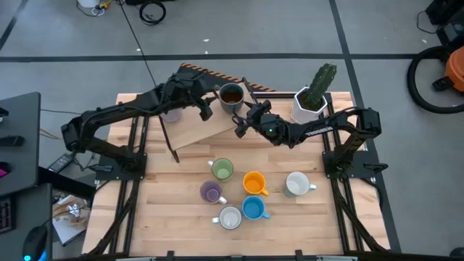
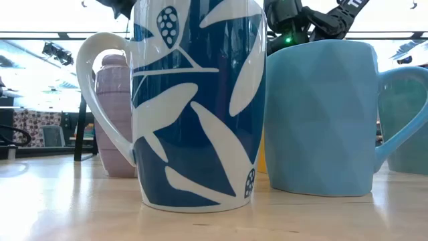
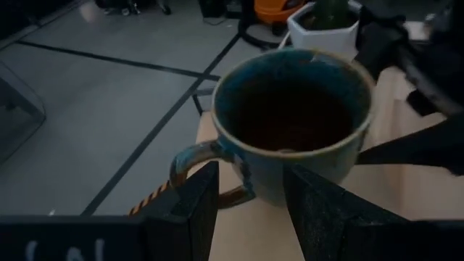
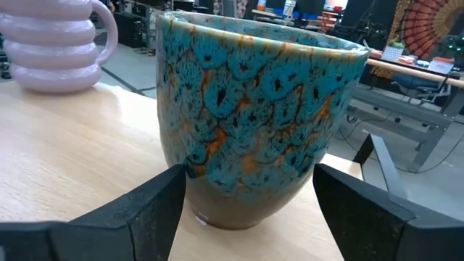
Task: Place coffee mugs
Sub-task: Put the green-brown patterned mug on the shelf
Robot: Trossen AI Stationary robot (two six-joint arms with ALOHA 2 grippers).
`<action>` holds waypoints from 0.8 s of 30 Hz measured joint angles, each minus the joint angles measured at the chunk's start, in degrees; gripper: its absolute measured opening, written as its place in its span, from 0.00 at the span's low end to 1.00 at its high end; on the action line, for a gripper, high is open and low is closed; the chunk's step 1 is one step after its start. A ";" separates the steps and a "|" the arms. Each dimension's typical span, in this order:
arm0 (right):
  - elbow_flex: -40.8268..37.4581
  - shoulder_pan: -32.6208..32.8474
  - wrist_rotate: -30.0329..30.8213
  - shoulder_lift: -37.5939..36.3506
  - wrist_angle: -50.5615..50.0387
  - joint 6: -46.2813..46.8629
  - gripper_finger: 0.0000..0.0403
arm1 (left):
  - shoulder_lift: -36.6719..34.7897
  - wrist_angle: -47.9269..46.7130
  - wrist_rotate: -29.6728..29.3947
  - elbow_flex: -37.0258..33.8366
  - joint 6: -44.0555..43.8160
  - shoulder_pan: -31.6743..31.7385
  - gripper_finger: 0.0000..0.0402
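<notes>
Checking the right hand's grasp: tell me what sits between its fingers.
In the right wrist view, the dark brown mug with its teal-speckled wall fills the gap between the right hand's spread fingers, standing on the raised wooden board.

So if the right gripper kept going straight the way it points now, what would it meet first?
The dark brown mug: it stands on the board directly ahead of the right gripper, whose open fingers already flank its base. How much gap is left is unclear.

I see the dark brown mug upright at twelve o'clock, a purple mug at ten. Green, orange, blue, purple and two white mugs cluster toward six.
</notes>
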 joint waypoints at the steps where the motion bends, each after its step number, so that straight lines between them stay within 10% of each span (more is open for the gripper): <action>1: 0.00 -0.08 -0.33 0.00 0.00 -0.15 0.77 | 0.65 0.31 -0.18 0.00 -0.01 0.25 0.40; 24: 0.02 -2.61 -4.87 0.00 -0.47 -2.60 0.74 | 5.04 8.59 -5.28 0.00 1.54 2.60 0.40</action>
